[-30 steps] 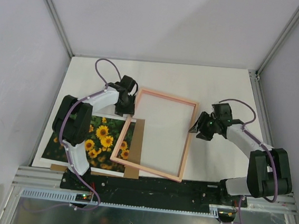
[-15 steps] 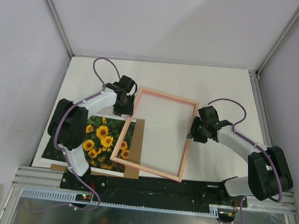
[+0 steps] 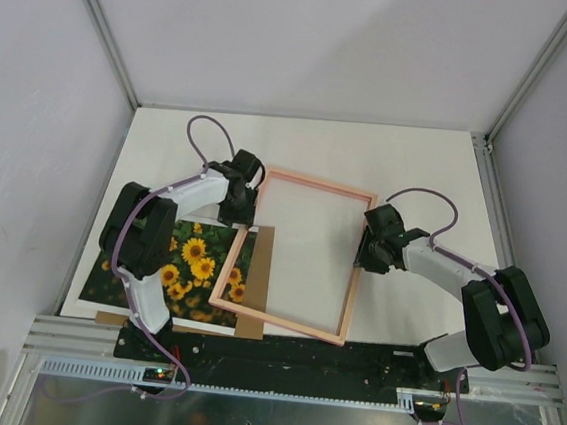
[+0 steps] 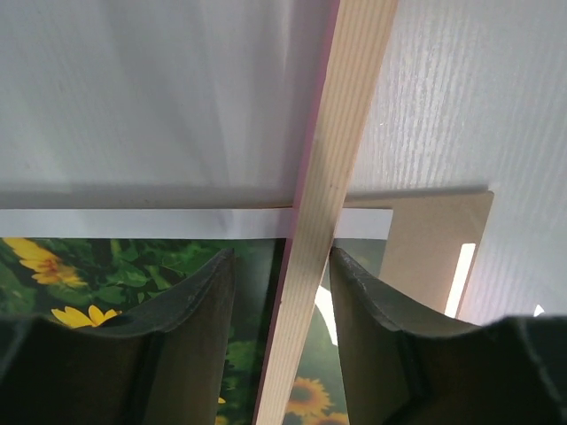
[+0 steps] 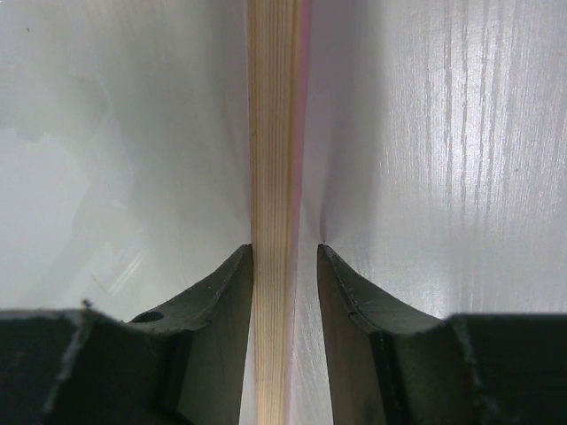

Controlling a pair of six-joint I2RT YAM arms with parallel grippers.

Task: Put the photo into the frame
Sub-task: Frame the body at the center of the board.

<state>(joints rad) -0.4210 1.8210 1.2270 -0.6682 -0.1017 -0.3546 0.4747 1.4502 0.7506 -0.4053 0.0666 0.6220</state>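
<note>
White table [image 3: 419, 165] between pale lilac walls [image 3: 33, 98]

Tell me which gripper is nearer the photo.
Left. The left gripper straddles the frame's left rail right above the photo's top right corner. The right gripper straddles the frame's right rail, the whole frame opening away from the photo.

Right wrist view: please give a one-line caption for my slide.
Right gripper straddles the frame rail above the white table.

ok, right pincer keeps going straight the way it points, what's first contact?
The frame: its right rail already sits between the right pincer's fingers. Past the rail, likely the white table, though depth is unclear.
</note>
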